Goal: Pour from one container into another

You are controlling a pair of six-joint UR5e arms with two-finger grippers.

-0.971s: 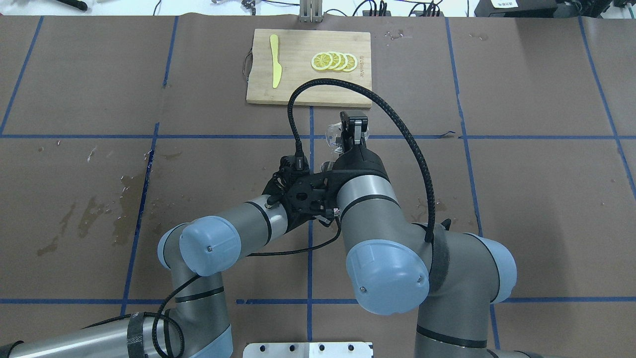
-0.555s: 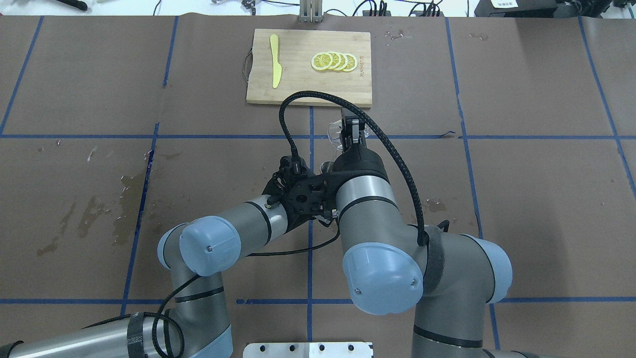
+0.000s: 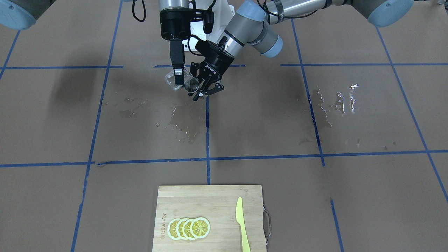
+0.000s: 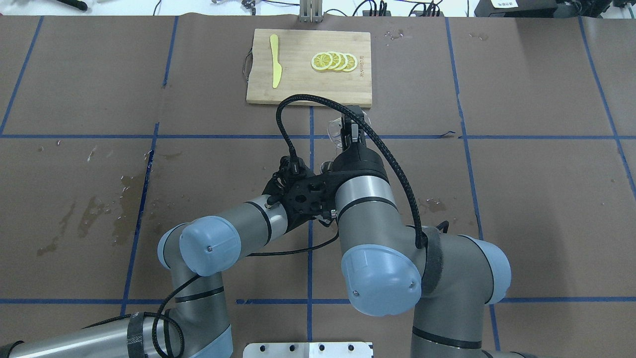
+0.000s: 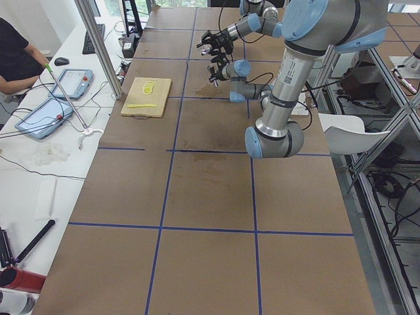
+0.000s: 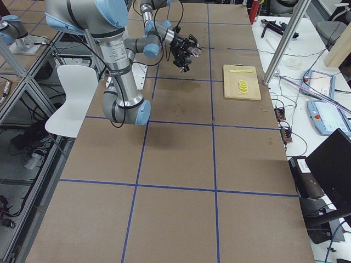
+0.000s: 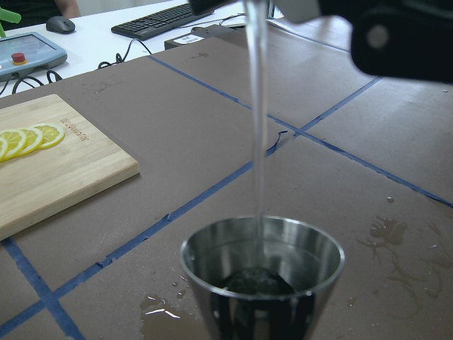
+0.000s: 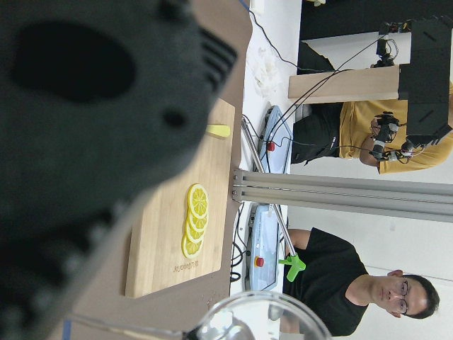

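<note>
**Beaker tipped over jigger, stream falling**

I count two arms, both reaching out over the middle of the bench (image 3: pixel 350 196). Its top is brown paper ruled into squares by blue tape.

The right gripper (image 3: pixel 179 79) is tilted well over with its black fingers clamped on the one beaker (image 3: pixel 170 81). This is a small clear glass cup with a pouring lip, and it is held in the air, tilted towards the left arm.

The left gripper (image 3: pixel 196 88) comes in at a slant, closed around the one jigger (image 7: pixel 311 255). It holds the jigger upright, off the bench, just beside and below the beaker's lip. From the left wrist I see only the jigger's upper cone: polished silvery metal with a round rim and a dark bottom.

One thin clear stream (image 7: pixel 256 106) drops straight into that cone.

On the paper under the pair lie damp stains (image 3: pixel 183 120) and scattered droplets.

Farther out, at the middle of the bench's far edge, lies one board (image 3: pixel 210 199). It is rectangular pale wood with a metal handle on one short side.

On the board are four lemon slices (image 3: pixel 189 228), round and yellow, overlapping in a row towards one end. One knife (image 3: pixel 242 224), flat and pale yellow, lies crosswise near the handle end, well apart from the slices.
</note>
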